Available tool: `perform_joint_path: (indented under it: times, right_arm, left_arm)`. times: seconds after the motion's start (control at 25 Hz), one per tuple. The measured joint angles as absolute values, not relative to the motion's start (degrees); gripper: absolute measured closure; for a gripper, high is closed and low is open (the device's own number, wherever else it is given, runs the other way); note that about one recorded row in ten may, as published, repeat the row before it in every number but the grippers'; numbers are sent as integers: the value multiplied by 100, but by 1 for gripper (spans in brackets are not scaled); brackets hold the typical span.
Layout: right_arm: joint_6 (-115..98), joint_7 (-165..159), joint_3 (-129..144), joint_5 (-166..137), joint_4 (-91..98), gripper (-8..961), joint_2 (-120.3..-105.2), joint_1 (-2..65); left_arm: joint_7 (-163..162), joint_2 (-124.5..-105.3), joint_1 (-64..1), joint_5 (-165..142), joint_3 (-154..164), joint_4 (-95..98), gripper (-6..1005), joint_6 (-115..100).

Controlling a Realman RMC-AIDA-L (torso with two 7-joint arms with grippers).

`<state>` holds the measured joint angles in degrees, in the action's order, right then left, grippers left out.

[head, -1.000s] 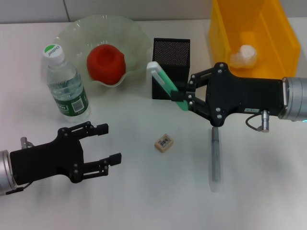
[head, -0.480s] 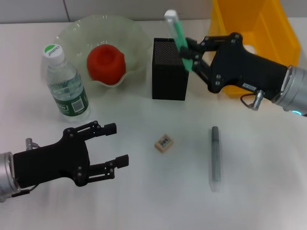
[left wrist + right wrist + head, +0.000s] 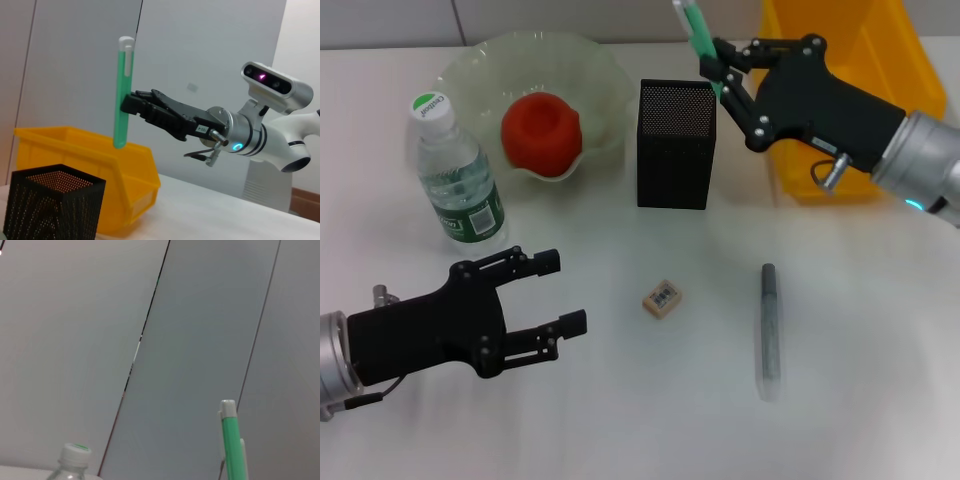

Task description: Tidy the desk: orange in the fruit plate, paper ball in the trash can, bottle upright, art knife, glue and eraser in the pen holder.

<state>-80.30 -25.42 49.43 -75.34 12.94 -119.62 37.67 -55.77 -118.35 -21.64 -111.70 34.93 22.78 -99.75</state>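
Green art knife (image 3: 694, 28): upright, clamped in right end effector (image 3: 720, 68), above pen holder (image 3: 675, 158)
Left end effector (image 3: 552, 295): fingers spread, holding nothing, low over desk (image 3: 880, 400)
Eraser (image 3: 662, 299): on desk, near the left fingertips

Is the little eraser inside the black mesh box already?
No, the eraser lies on the table, in front of the pen holder and apart from it.
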Motion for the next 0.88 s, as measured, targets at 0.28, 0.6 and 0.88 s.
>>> perform_joint_path:
  times: [0.28,0.6,0.88]
  right_arm:
    - [-7553,-3030,4927,-7522,1181,873,-11962,4184]
    - [-7460,-3143,4967,-7517,1041,873,-11967,4253]
    - [-7166,-3113,4983,-7517,1006,873,-11977,4322]
  left_arm:
    - [-5645,-11832,-2148,-11170,3380,2231,205,-9989]
    - [-5463,-11825,-2092,-11135,3131,2128,205,-9990]
    - [-5032,-11842,-2074,-11103,3094,2006,205,-10006]
